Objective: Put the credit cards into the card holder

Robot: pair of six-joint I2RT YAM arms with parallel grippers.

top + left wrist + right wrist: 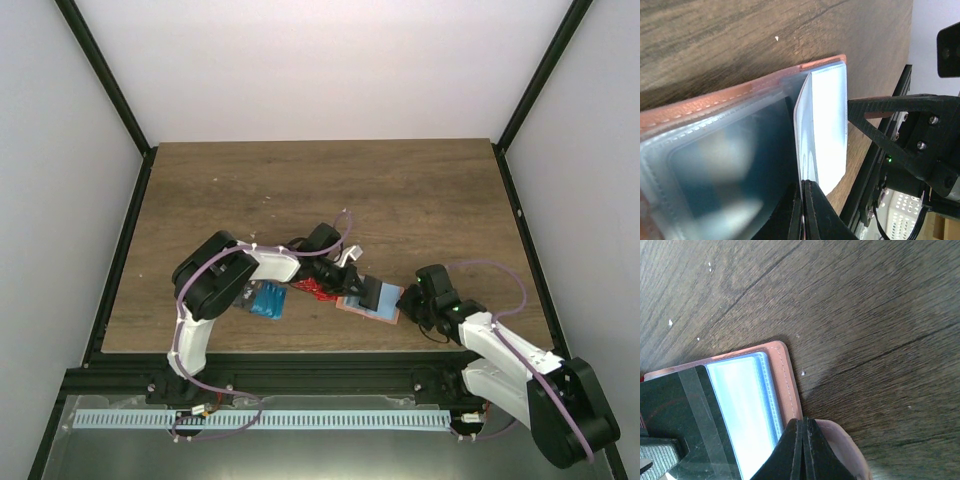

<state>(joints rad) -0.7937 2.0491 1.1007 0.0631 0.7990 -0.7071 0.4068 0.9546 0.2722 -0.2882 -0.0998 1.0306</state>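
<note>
The tan-pink card holder [352,306] lies open near the table's front edge, its clear inner sleeves up. My left gripper [360,283] is over it. In the left wrist view the left gripper [804,184] is shut on the edge of a thin glossy card [824,125] that reflects pale blue-white and stands tilted against the holder's sleeves [715,170]. My right gripper [405,303] is at the holder's right side; the right wrist view shows the right gripper [802,421] shut on the holder's tan cover [786,375]. Red cards [314,290] and blue cards [268,300] lie left of the holder.
The black frame rail [300,358] runs along the table's front edge, close in front of the holder. The left arm's elbow [215,275] hangs over the blue cards. Bare wood table [330,190] stretches to the far side.
</note>
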